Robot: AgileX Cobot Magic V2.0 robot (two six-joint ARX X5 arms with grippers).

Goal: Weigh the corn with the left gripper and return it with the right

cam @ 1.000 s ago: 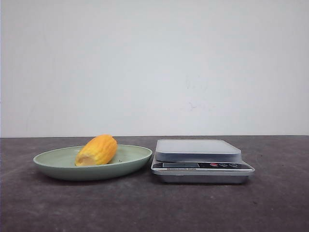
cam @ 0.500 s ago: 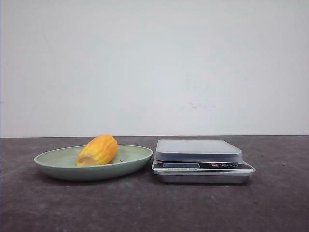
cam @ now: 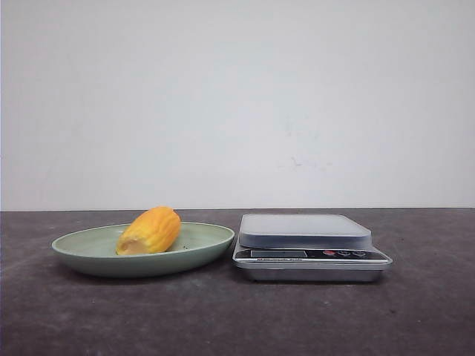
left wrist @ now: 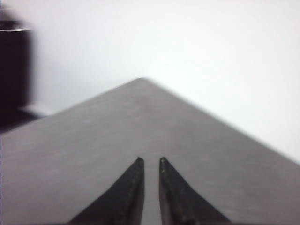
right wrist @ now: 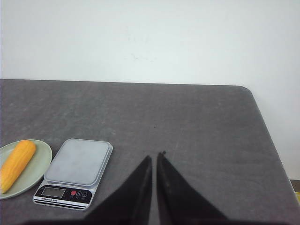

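Bench (cam: 237,319) surface, dark grey and lightly mottled, fills the foreground of the front view with nothing on its nearest strip. Further back, the corn (cam: 149,231) lies on its side in a pale green dish (cam: 89,256), its paler cut end turned toward the camera. Just beside the dish, on the robot's right, sits a silver kitchen scale (cam: 310,248) with its platform bare; the display and small buttons face forward. Dish and scale are close, whether touching I cannot tell. Behind them a plain white wall (cam: 237,104) rises.

Neither arm shows in the front view. The left end effector (left wrist: 150,160) hangs over bare bench, fingers nearly together, gripping nothing. The right end effector (right wrist: 154,156) is likewise nearly closed and empty, well apart from the scale.
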